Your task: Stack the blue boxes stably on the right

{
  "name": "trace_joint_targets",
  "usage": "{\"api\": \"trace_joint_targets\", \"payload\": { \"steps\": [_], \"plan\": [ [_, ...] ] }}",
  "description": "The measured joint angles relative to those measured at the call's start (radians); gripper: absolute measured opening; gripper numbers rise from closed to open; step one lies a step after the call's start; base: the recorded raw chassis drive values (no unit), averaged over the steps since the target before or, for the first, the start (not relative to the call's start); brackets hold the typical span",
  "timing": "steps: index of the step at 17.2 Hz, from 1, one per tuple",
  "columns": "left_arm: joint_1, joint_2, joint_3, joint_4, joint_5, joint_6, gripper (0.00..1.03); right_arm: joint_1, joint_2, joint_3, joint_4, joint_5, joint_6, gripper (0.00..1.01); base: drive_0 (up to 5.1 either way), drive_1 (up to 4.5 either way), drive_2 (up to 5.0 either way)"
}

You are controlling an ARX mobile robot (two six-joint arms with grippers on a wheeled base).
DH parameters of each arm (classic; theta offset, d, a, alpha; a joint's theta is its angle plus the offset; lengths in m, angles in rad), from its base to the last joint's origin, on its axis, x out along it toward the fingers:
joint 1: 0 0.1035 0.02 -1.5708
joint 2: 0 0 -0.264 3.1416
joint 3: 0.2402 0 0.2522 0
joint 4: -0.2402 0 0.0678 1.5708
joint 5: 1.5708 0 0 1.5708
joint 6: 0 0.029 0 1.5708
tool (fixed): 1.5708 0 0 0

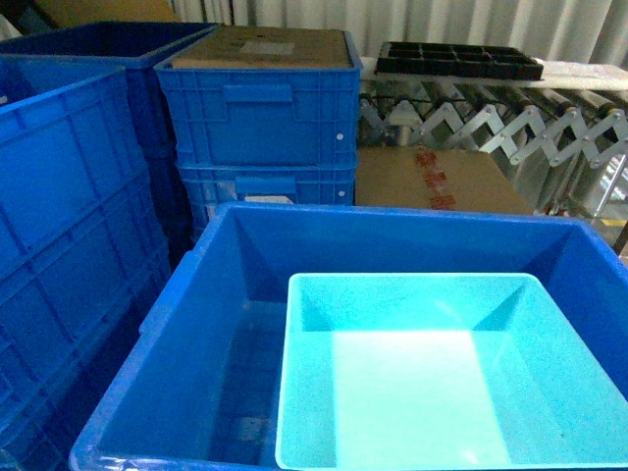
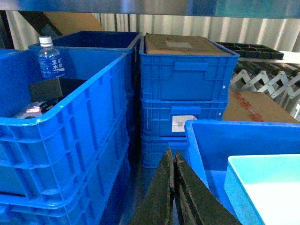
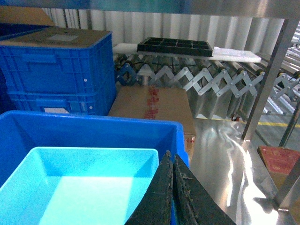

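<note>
The light turquoise box (image 1: pixel 432 383) sits inside the larger royal-blue box (image 1: pixel 226 294), against its right side. Both show in the left wrist view, turquoise box (image 2: pixel 267 183) and royal-blue box (image 2: pixel 206 140), and in the right wrist view, turquoise box (image 3: pixel 84 183) and royal-blue box (image 3: pixel 93 129). My left gripper (image 2: pixel 174 154) is shut with nothing in it, just outside the royal-blue box's left wall. Over the right rims of both boxes hangs my right gripper (image 3: pixel 171 155), shut and empty. Neither gripper shows in the head view.
Ribbed blue crates (image 1: pixel 260 118) are stacked behind and on the left (image 1: pixel 59 226); one holds a water bottle (image 2: pixel 50 58). A cardboard carton (image 1: pixel 437 182) lies behind the boxes. A black tray (image 1: pixel 459 61) rests on a roller conveyor (image 3: pixel 211 79). A metal post (image 3: pixel 265 79) stands right.
</note>
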Motion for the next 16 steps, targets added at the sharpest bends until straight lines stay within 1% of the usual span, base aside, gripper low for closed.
{"api": "trace_joint_targets", "payload": {
  "steps": [5,10,11,12,13,16],
  "plan": [
    [0.0,-0.057,0.0,-0.055,-0.001,0.0,0.02,0.0,-0.061,0.0,-0.052,0.0,0.0,0.02,0.0,0.0,0.0],
    [0.0,-0.149,0.0,-0.148,0.0,0.0,0.02,0.0,-0.16,0.0,-0.154,0.0,0.0,0.02,0.0,0.0,0.0],
    [0.0,-0.214,0.002,-0.229,-0.002,0.0,0.02,0.0,-0.205,0.0,-0.199,0.0,0.0,0.02,0.0,0.0,0.0],
    [0.0,-0.34,0.004,-0.335,-0.003,0.0,0.02,0.0,-0.365,0.001,-0.375,0.0,0.002,0.02,0.0,0.0,0.0],
    [0.002,-0.34,0.001,-0.365,-0.003,0.001,0.02,0.0,-0.373,0.003,-0.369,0.0,0.002,0.02,0.0,0.0,0.0],
    [0.001,-0.34,0.001,-0.356,-0.001,0.001,0.02,0.0,-0.372,0.0,-0.378,0.0,0.002,0.02,0.0,0.0,0.0]
  ]
}}
